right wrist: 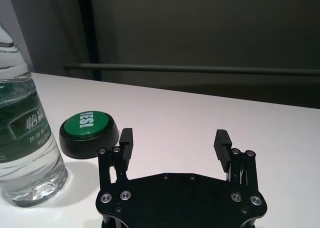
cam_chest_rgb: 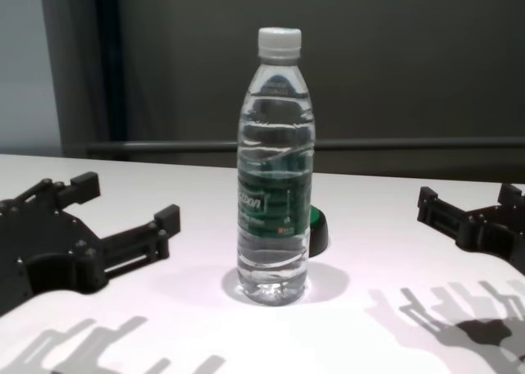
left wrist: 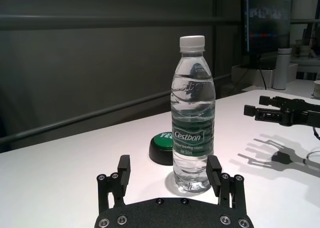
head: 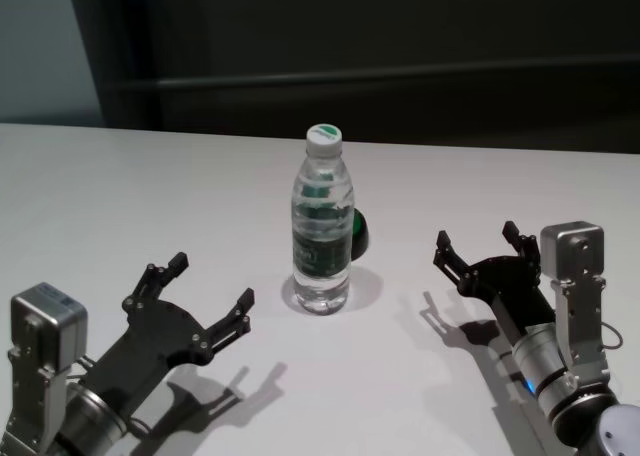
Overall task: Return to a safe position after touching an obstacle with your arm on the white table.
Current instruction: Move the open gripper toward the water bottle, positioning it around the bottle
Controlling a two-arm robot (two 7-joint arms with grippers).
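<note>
Both claws, left claw and right claw, hang spread and empty flanking the upright bottle on the white table; withdrawing should go straight rearward, clear of it.

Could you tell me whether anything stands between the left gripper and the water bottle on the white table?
Nothing visible does. The left gripper is open and apart from the water bottle, with only bare white table between them. The green button sits behind the bottle, out of that path. The right gripper is open on the other side.
</note>
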